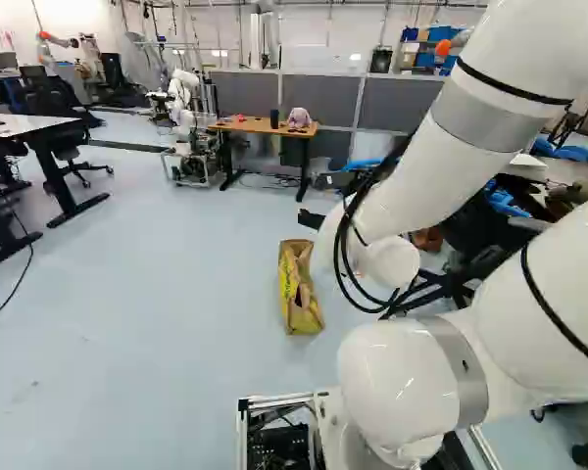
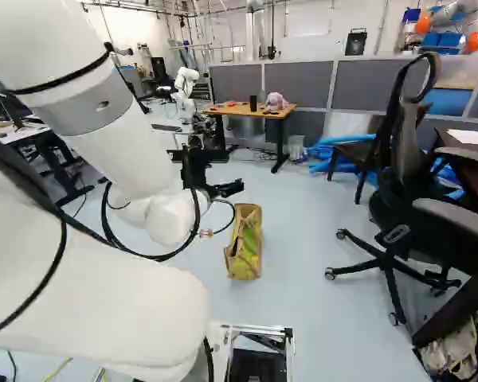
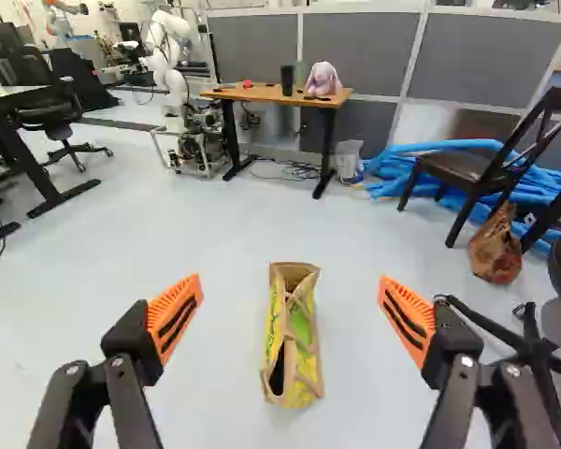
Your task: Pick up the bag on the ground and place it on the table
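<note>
From here I see the bag [image 3: 305,365] on the floor [image 3: 196,243], the table [image 3: 248,93] beyond it and the partition [image 3: 355,47] behind that. On the table, a soft toy [image 3: 323,80] sits right of a container [image 3: 287,80]. Another robot [image 3: 166,56] stands left of the table, a desk [image 3: 23,97] farther left; a chair [image 3: 453,170] stands right, tubes [image 3: 458,147] behind it

Blk office chair [image 2: 408,163], dk chair [image 3: 460,168] nr blue tubes [image 3: 449,146], gry partitions [image 3: 360,47], another robot [image 3: 161,64], pink plush [image 3: 323,82]
</note>
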Motion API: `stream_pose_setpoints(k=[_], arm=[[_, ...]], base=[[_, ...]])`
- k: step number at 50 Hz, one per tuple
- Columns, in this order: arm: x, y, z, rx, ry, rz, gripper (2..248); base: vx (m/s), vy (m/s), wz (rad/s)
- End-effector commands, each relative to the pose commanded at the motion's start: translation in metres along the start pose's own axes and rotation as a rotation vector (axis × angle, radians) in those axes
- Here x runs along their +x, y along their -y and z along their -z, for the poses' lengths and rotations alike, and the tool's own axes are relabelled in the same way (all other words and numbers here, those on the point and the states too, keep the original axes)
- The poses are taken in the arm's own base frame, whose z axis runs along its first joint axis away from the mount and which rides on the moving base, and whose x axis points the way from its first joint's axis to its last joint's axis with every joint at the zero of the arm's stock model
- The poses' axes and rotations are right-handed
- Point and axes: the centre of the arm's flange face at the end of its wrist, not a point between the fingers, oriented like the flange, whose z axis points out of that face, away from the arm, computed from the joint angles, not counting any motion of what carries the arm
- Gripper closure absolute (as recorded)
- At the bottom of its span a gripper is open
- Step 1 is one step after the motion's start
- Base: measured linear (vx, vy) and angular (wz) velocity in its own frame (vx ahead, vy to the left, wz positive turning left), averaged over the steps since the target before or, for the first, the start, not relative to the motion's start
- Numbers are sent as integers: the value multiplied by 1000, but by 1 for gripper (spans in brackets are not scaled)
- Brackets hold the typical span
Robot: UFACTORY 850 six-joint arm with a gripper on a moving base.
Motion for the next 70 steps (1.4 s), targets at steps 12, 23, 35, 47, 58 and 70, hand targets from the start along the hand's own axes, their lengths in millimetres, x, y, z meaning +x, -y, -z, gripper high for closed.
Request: stream_pose_setpoints(k=[12, 23, 35, 47, 58, 70], arm=[[0, 0, 0, 0, 0, 0, 3], [0, 0, 0, 0, 0, 0, 3], [0, 0, 0, 0, 0, 0, 3], [0, 0, 0, 0, 0, 0, 3], [0, 0, 0, 0, 0, 0, 3], [0, 0, 0, 0, 0, 0, 3]], base=[[0, 0, 0], [0, 0, 0], [14, 3, 41], [70, 0, -9], [69, 1, -5], [68, 2, -6]])
